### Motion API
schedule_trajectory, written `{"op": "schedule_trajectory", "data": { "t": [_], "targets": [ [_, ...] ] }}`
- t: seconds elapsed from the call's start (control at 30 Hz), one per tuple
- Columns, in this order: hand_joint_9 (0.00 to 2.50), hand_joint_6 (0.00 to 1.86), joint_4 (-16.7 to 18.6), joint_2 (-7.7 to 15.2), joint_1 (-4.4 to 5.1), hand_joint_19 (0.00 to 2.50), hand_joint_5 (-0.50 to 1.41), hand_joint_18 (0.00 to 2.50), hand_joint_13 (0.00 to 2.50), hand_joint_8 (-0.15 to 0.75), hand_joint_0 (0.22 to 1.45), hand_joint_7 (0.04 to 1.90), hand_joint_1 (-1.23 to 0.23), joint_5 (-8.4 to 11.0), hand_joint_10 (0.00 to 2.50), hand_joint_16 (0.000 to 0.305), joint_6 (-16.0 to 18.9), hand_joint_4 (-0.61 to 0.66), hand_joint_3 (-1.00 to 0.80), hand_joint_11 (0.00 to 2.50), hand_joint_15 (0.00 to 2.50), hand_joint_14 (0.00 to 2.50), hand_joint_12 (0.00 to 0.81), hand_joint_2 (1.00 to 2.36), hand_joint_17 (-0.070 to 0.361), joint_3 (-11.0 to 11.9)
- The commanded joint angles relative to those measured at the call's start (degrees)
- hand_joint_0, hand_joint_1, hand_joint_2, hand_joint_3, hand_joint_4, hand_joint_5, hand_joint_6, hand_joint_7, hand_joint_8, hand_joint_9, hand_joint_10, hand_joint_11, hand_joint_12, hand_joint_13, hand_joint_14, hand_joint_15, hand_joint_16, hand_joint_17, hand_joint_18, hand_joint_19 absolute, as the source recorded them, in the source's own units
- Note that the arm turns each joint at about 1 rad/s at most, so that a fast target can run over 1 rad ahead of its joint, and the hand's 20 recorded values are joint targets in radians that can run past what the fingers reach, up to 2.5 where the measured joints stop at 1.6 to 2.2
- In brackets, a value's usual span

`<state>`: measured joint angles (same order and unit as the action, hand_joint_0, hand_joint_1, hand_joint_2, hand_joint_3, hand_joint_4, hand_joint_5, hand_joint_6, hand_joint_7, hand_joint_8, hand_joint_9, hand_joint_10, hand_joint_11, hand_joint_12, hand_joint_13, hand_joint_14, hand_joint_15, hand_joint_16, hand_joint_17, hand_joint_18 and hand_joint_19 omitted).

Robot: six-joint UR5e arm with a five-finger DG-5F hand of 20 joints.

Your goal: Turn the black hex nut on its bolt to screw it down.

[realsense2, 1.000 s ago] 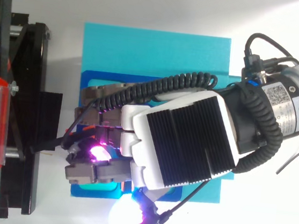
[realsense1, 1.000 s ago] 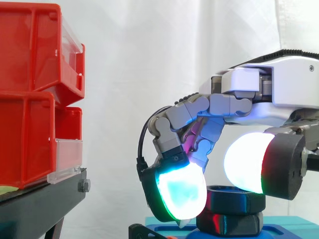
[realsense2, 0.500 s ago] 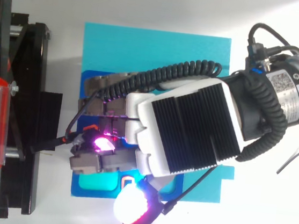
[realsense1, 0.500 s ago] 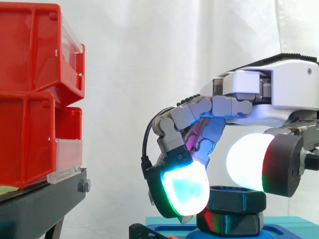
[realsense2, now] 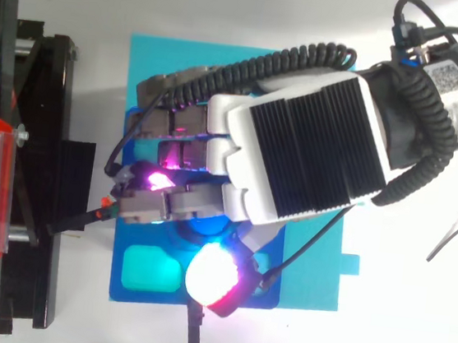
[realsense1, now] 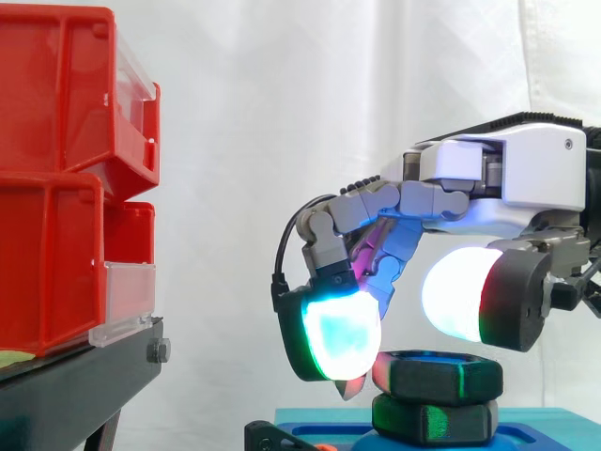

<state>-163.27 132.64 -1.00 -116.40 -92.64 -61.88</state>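
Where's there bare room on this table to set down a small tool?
Free: the white tabletop right of the light blue mat, in the top view's lower right; also the white strip beyond the mat's top edge. Crowded: the dark blue fixture plate, where the hand hangs over the black hex nut, and the narrow gap beside the black stand.

Bolt perhaps hidden inside nut (realsense1: 438, 376)

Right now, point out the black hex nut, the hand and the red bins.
black hex nut (realsense1: 441, 380): side view, its front face.
hand (realsense1: 512, 178): side view, its white back shell.
red bins (realsense1: 52, 103): side view, upper bin's side wall.
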Motion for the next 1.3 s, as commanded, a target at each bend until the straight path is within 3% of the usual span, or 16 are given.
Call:
{"op": "schedule_trajectory", "data": {
  "t": [0.0,0.1,0.13,0.27,0.47,0.6,0.9,1.03,1.17,1.27],
  "targets": [
    [1.13,0.53,0.41,-0.01,-0.76,0.36,0.01,0.78,0.90,0.307,0.53,1.53,-0.26,-1.11,0.01,0.038,0.00,0.15,-0.50,0.32,0.22,0.01,0.312,1.00,0.085,-0.09],
    [1.13,0.53,0.58,-0.01,-1.11,0.36,0.01,0.78,0.90,0.307,0.53,1.53,-0.26,-1.47,0.01,0.037,0.00,0.15,-0.50,0.33,0.22,0.01,0.312,1.00,0.084,-0.26],
    [1.13,0.53,1.02,-0.01,-1.73,0.36,0.01,0.78,0.90,0.307,0.53,1.54,-0.26,-2.08,0.01,0.037,0.17,0.16,-0.50,0.33,0.23,0.01,0.313,1.00,0.084,-0.35],
    [1.13,0.52,1.81,-0.01,-1.99,0.36,0.01,0.78,0.90,0.305,0.53,1.54,-0.26,-2.87,0.01,0.038,0.61,0.16,-0.50,0.33,0.23,0.01,0.310,1.00,0.085,-0.17],
    [1.13,0.50,1.81,-0.01,-1.29,0.36,0.01,0.78,0.90,0.304,0.53,1.49,-0.26,-2.70,0.01,0.038,1.49,0.17,-0.50,0.33,0.23,0.01,0.311,1.00,0.085,2.11],
    [1.13,0.50,1.90,-0.01,-0.67,0.36,0.01,0.78,0.90,0.308,0.52,1.45,-0.25,-2.26,0.01,0.038,1.76,0.18,-0.50,0.33,0.22,0.01,0.311,1.00,0.085,2.64],
    [1.13,0.50,2.17,-0.01,2.40,0.36,0.00,0.78,0.90,0.308,0.52,1.35,-0.26,3.28,0.01,0.038,2.02,0.20,-0.50,0.32,0.22,0.01,0.315,1.00,0.086,2.11],
    [1.12,0.50,1.90,-0.01,3.37,0.36,-0.01,0.78,0.90,0.308,0.52,1.30,-0.27,4.07,0.01,0.038,1.93,0.22,-0.50,0.33,0.22,0.01,0.317,1.00,0.086,1.76],
    [1.12,0.50,1.81,-0.01,4.25,0.36,0.00,0.79,0.90,0.305,0.52,1.37,-0.29,4.69,0.01,0.039,2.02,0.20,-0.50,0.34,0.23,0.01,0.317,1.00,0.087,1.41],
    [1.11,0.50,1.55,-0.01,4.42,0.35,0.00,0.79,0.90,0.308,0.51,1.37,-0.32,4.77,0.01,0.040,2.02,0.21,-0.50,0.33,0.23,0.01,0.322,1.00,0.089,1.41]
  ]
}}
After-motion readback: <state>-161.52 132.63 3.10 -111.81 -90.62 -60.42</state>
